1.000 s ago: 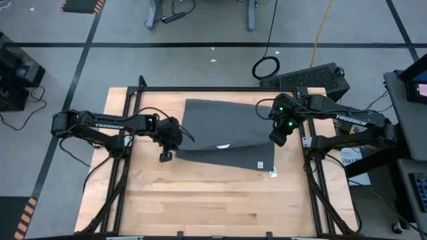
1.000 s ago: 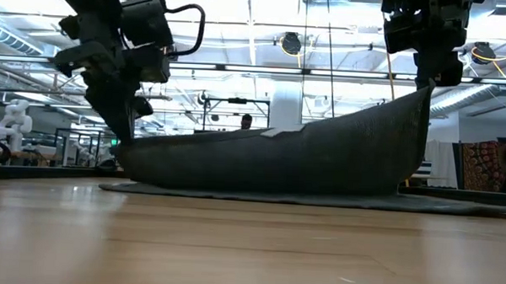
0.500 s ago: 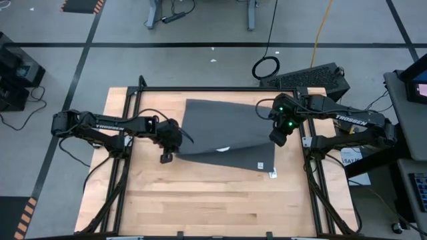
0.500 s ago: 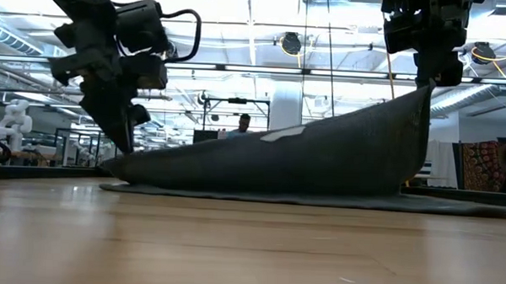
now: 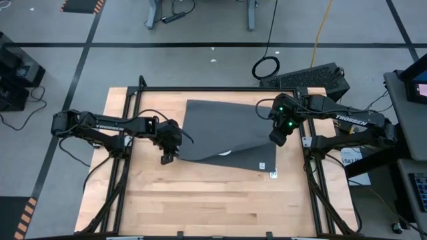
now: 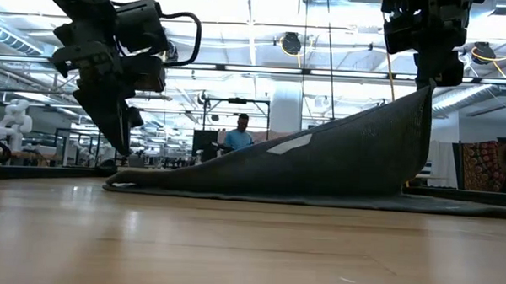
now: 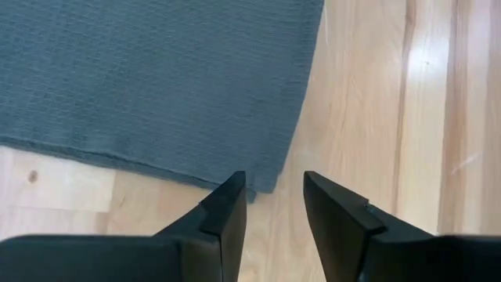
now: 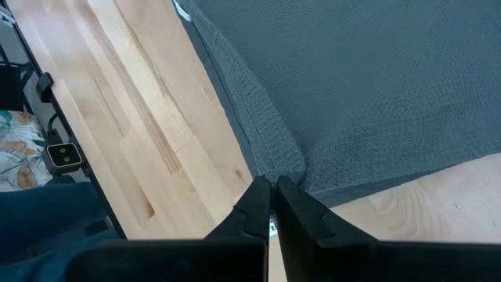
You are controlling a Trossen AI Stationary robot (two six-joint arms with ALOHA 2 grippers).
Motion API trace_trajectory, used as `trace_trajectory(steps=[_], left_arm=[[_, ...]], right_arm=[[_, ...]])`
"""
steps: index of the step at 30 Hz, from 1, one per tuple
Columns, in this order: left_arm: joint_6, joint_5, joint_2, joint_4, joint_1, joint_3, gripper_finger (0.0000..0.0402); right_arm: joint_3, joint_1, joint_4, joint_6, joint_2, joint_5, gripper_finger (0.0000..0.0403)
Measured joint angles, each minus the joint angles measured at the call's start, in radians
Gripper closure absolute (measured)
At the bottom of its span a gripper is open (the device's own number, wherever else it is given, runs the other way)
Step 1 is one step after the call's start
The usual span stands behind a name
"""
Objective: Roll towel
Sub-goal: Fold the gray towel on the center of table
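Holding one corner of the towel (image 5: 223,130) up off the surface (image 5: 200,200), the right claw (image 5: 277,138) sits at about 3 o'clock of the cloth, fingers pinched tight on the hem; the right wrist view shows the weave bunched right at the tips. Left claw (image 5: 167,158) hovers at the towel's 8 o'clock corner, jaws parted narrow, nothing between them; in the left wrist view that corner lies flat on the wood just ahead of the fingers (image 7: 227,211).

Towel is dark grey and sits in the far half of the surface, roughly centred between the arms. From the low view it slopes like a ramp from the raised right corner down to the flat left side. White tag (image 5: 272,175) shows at the near right edge, about 5 o'clock.

Handling, as a judgement: soft, light, limp cloth with no stiffness, so it sags and drapes from any single hold and will not keep a fold alone. Textured weave should grip well against the fingers, low slip risk, not fragile. Best hold is corners or hem, pinching both layers near the edge, one claw each side so the roll stays even. Grabbing mid-cloth would only bunch it.
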Motion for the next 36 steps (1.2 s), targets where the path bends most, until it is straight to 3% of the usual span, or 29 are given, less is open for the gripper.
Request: trace_trajectory(steps=[17, 30, 36], left_arm=[[-0.079, -0.033, 0.064, 0.049, -0.045, 0.000, 0.0268], [-0.106, -0.033, 0.068, 0.065, -0.050, 0.000, 0.0268], [-0.107, -0.033, 0.068, 0.049, -0.050, 0.000, 0.0268]], right_arm=[[0.000, 0.137, -0.016, 0.117, 0.003, 0.059, 0.0399], [0.000, 0.234, -0.031, 0.140, 0.076, 0.055, 0.0398], [0.000, 0.255, -0.073, 0.160, 0.077, 0.014, 0.0355]])
